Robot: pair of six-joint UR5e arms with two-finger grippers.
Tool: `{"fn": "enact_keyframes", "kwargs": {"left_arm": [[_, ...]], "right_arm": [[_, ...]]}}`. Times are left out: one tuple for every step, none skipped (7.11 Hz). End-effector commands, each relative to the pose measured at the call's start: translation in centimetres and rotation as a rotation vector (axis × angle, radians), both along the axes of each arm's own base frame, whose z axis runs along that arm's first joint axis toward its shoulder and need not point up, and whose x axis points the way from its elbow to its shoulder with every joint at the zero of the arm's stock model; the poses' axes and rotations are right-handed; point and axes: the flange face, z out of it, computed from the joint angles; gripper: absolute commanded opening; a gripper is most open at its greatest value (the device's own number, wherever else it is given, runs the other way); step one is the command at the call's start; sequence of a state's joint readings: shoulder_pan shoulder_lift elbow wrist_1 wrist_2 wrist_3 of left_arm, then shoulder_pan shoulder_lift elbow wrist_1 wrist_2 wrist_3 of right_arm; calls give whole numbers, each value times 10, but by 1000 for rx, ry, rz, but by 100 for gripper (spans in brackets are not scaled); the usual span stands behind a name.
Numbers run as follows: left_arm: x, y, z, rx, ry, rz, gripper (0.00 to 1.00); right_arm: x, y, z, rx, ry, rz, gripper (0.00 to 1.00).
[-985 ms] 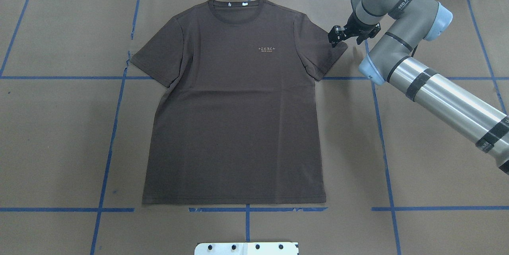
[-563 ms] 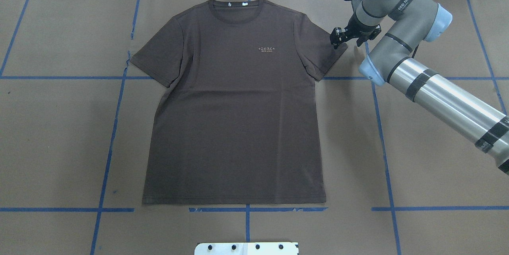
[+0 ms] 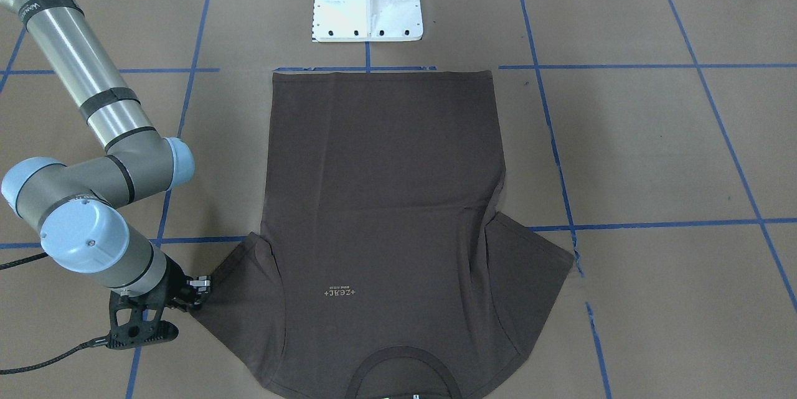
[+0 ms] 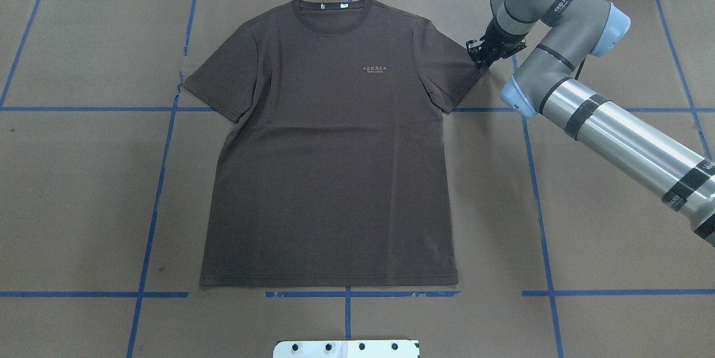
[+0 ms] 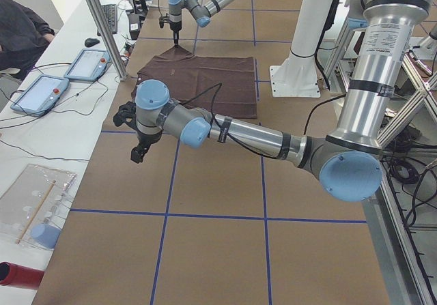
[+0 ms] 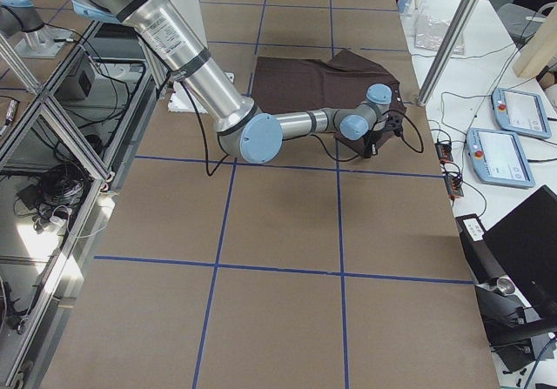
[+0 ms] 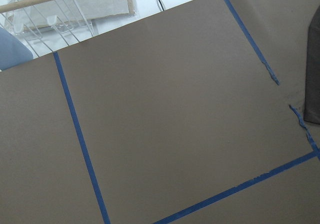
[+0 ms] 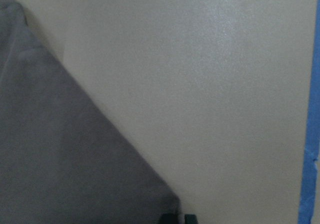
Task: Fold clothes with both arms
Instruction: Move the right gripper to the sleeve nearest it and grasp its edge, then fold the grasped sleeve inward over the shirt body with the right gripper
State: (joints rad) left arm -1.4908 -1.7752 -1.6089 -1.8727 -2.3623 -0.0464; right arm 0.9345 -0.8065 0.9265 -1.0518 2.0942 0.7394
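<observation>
Gripping the first sleeve looks like the step in hand. The right gripper [image 4: 479, 55] sits at the outer corner of the shirt's [image 4: 329, 168] left sleeve [image 4: 449, 70], its fingertips close together and seemingly nipping the thin cloth. Next, I judge, it must lift that corner and carry it left across the chest, while the left arm [image 5: 252, 134] comes in for its own side. The left gripper [image 5: 138, 153] hangs over the table [image 5: 205, 202] well left of the shirt; its fingers are apart. The shirt lies flat, front up, mid-table, with the collar [image 4: 330, 12] far and the hem [image 4: 329, 281] near, so its long axis runs near to far.
</observation>
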Motion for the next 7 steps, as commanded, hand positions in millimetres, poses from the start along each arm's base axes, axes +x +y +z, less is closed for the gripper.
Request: {"fn": "enact_keyframes", "kwargs": {"left_arm": [[1, -2, -1, -1, 0, 1, 100], [0, -2, -1, -1, 0, -1, 100], [1, -3, 0, -4, 0, 1, 100], [1, -3, 0, -1, 0, 2, 100], [1, -3, 1, -3, 0, 2, 100], [0, -3, 2, -4, 0, 0, 100], [0, -3, 3, -6, -1, 0, 100]], "right_arm": [[-3, -5, -20, 17, -18, 0, 0], [-5, -7, -38, 28, -36, 3, 0], [-7, -8, -75, 59, -80, 6, 0], [-8, -4, -107, 79, -125, 1, 0], [-26, 8, -133, 109, -151, -25, 0], [-61, 20, -163, 139, -156, -54, 0], [-95, 28, -179, 170, -127, -48, 0]]}}
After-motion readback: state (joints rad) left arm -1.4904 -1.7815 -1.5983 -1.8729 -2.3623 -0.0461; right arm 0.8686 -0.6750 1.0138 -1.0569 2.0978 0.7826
